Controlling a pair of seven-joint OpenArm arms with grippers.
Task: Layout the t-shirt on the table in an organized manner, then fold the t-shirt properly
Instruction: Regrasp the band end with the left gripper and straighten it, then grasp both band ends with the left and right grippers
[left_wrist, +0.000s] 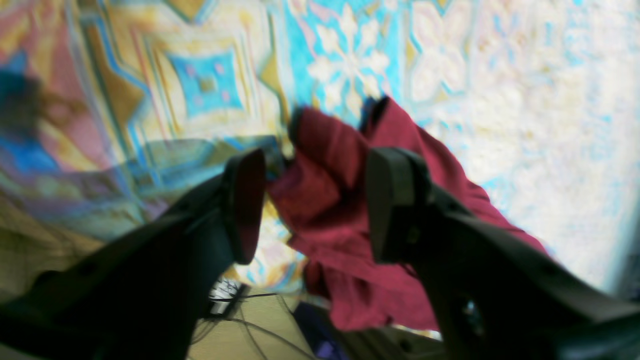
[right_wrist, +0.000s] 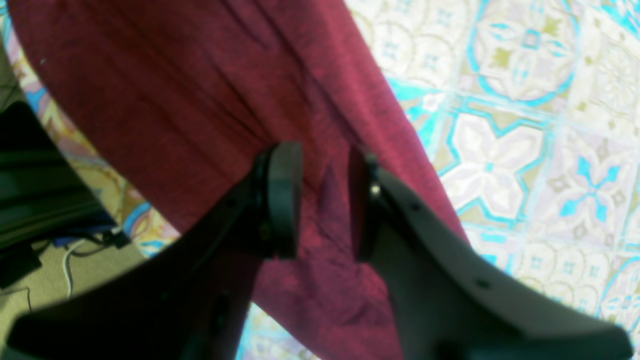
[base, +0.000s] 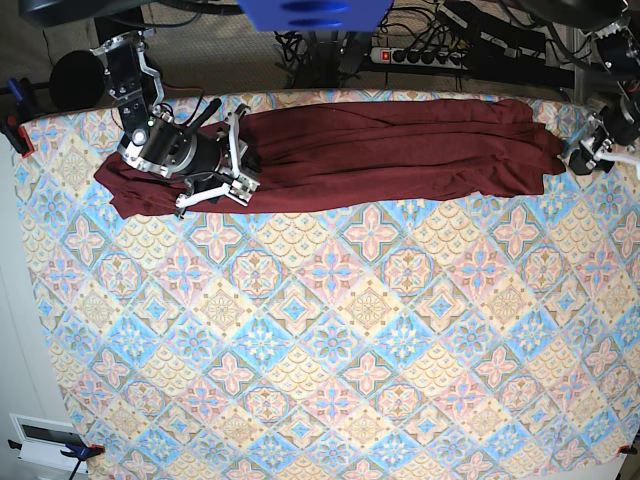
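The t-shirt (base: 390, 155) lies stretched in a long band along the far edge of the tabletop (base: 330, 350). My right gripper (right_wrist: 325, 200) hovers partly open above it near one end. My left gripper (left_wrist: 315, 205) at the other end stands partly open, cloth loose between the jaws.

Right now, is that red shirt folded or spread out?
Neither neatly: the t-shirt lies bunched in a long wrinkled band along the table's far edge, not flat.
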